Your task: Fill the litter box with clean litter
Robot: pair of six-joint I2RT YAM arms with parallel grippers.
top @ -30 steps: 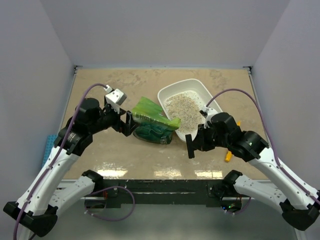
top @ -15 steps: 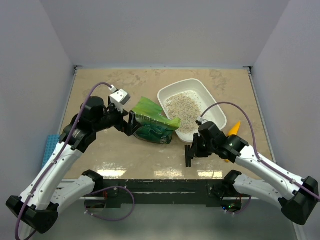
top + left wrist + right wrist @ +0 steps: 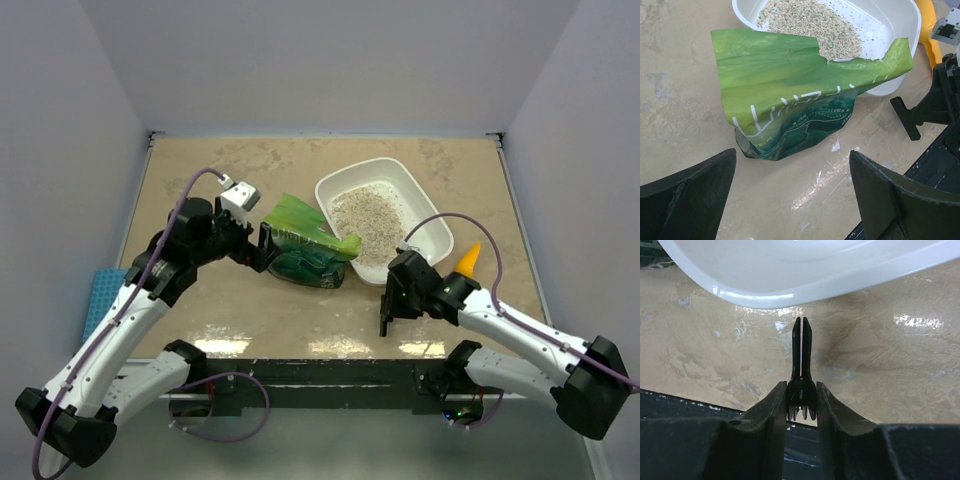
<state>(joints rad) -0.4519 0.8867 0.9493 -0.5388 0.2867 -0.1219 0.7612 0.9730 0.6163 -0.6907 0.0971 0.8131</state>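
The white litter box (image 3: pixel 432 228) sits at mid-table with a heap of clean litter (image 3: pixel 365 215) inside. In the left wrist view the box rim (image 3: pixel 900 20) and the litter (image 3: pixel 810 20) lie just beyond a crinkled green bag (image 3: pixel 785 95). This bag (image 3: pixel 305 245) rests against the box's left side. My left gripper (image 3: pixel 262 248) hovers at the bag's left end, wide open and empty (image 3: pixel 792 160). My right gripper (image 3: pixel 385 305) is in front of the box, its fingers pressed on a slim black spring tool (image 3: pixel 801 355). That tool points at the box rim (image 3: pixel 790 285).
An orange scoop (image 3: pixel 467 260) lies right of the litter box, also seen in the left wrist view (image 3: pixel 930 25). A blue pad (image 3: pixel 100 300) sits off the table's left edge. The dark front rail (image 3: pixel 330 372) runs just in front of my right gripper.
My right arm has drawn back and down toward the table's near edge, carrying the black tool. The left arm has shifted only slightly beside the bag.
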